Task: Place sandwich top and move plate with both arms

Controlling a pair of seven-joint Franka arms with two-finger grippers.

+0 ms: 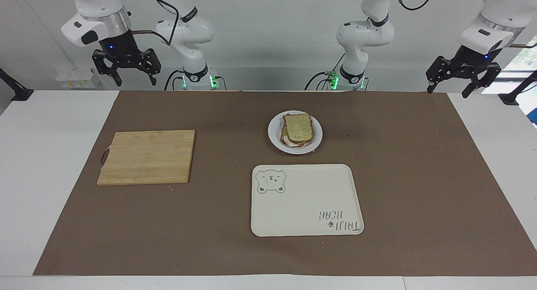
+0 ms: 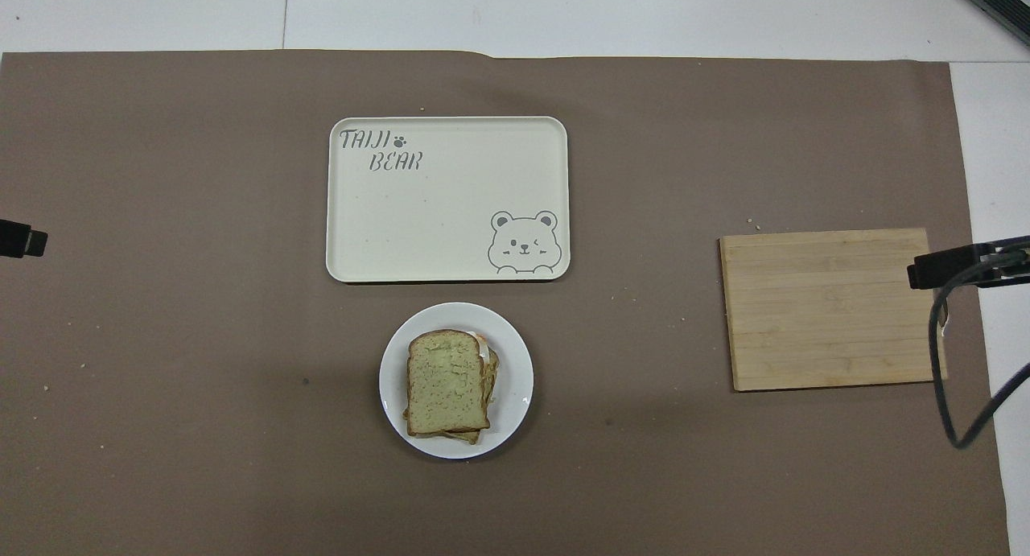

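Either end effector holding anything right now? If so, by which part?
Nothing held. Left end effector and right end effector both hang open and empty; sandwich top sits on the plate.

both end effectors (image 1: pixel 456 81) (image 1: pixel 127 69) raised, fingers spread
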